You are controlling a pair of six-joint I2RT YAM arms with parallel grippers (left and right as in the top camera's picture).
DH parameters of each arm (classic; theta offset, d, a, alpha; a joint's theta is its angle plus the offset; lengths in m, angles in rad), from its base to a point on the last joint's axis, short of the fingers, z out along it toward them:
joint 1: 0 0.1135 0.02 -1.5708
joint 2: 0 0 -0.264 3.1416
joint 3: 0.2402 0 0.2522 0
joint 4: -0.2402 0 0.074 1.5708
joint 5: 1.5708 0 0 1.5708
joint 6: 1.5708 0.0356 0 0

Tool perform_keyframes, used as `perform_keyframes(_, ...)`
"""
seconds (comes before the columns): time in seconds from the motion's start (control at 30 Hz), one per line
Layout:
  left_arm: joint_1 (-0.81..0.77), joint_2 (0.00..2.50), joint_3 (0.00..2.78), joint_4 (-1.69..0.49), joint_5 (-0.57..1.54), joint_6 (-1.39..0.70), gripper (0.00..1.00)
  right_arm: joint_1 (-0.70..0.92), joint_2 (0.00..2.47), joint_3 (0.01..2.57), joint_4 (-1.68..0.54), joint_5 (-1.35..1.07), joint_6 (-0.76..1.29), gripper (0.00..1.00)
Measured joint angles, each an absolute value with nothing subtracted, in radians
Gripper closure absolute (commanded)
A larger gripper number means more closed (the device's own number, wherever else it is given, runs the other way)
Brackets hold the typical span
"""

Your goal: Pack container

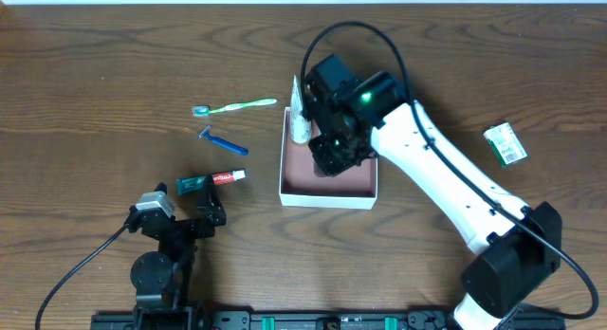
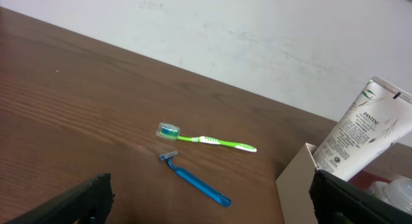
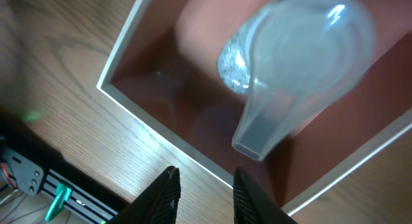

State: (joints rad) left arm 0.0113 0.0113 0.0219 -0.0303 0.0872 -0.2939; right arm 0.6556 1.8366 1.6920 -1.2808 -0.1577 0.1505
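The right gripper [image 3: 205, 188] hangs nearest the lens, fingers narrow with a small empty gap, holding nothing, just above one wall of the container [image 3: 161, 130]. That box sits mid-table: shallow, square, white outside, dull pinkish-brown inside. A white tube [image 1: 300, 110] leans at its far left corner and a blurred clear plastic piece [image 3: 290, 69] lies within. It looks light, with thin card walls likely to buckle, so pinching a wall near a corner seems safest. The left gripper [image 1: 201, 219] is spread wide and empty.
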Motion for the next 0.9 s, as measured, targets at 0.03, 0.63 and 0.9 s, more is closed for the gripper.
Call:
perform_keyframes(0.03, 0.011, 0.011, 0.022, -0.03, 0.088, -0.294, 0.02, 0.657, 1.837, 1.682, -1.277, -0.158, 0.154, 0.71)
perform_keyframes(0.63, 0.011, 0.011, 0.022, -0.03, 0.088, -0.294, 0.02, 0.66, 1.837, 1.542, -1.066, -0.027, 0.179, 0.71)
perform_keyframes(0.9, 0.011, 0.011, 0.022, -0.03, 0.087, -0.294, 0.02, 0.659, 1.837, 1.542, -0.986, 0.073, 0.179, 0.71)
